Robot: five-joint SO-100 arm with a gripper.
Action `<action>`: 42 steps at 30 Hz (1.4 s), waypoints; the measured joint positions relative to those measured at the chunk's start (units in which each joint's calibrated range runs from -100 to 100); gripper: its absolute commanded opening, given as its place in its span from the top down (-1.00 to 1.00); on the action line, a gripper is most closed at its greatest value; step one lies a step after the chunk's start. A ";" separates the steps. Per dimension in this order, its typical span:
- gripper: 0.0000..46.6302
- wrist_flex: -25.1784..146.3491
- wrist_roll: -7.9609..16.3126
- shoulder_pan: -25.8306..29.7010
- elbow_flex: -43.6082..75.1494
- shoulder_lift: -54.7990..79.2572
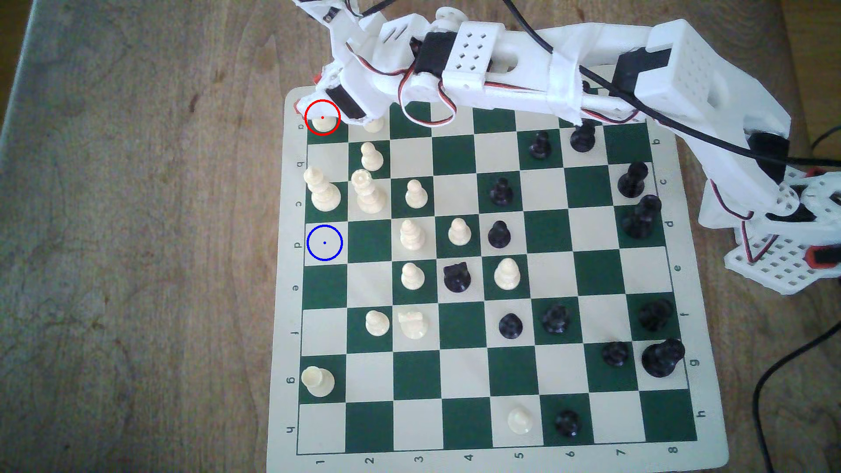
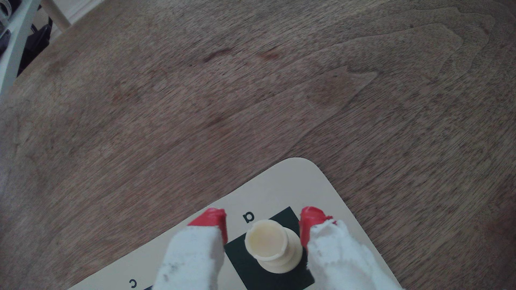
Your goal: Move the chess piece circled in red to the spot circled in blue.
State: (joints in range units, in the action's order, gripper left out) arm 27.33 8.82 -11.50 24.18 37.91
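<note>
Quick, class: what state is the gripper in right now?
Gripper: open, its red-tipped fingers either side of the cream rook, not yet closed on it.

The cream-white rook point(image 1: 322, 122), short and stout with a wide round base and a flat, rimmed top, stands upright on the dark green corner square of row a, inside the red ring. The blue-ringed square point(image 1: 324, 243) is a cream square in the same edge column, row d, three rows toward the exterior view's bottom, bare but for its blue centre dot.
</note>
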 measured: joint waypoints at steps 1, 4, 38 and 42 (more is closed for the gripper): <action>0.36 0.00 0.00 0.00 0.00 0.34; 0.37 0.00 0.00 0.00 0.00 1.42; 0.95 0.00 0.00 0.81 0.00 1.68; 0.99 0.00 0.00 0.81 0.00 1.68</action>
State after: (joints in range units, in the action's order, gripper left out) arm 27.33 8.82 -10.69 24.18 39.59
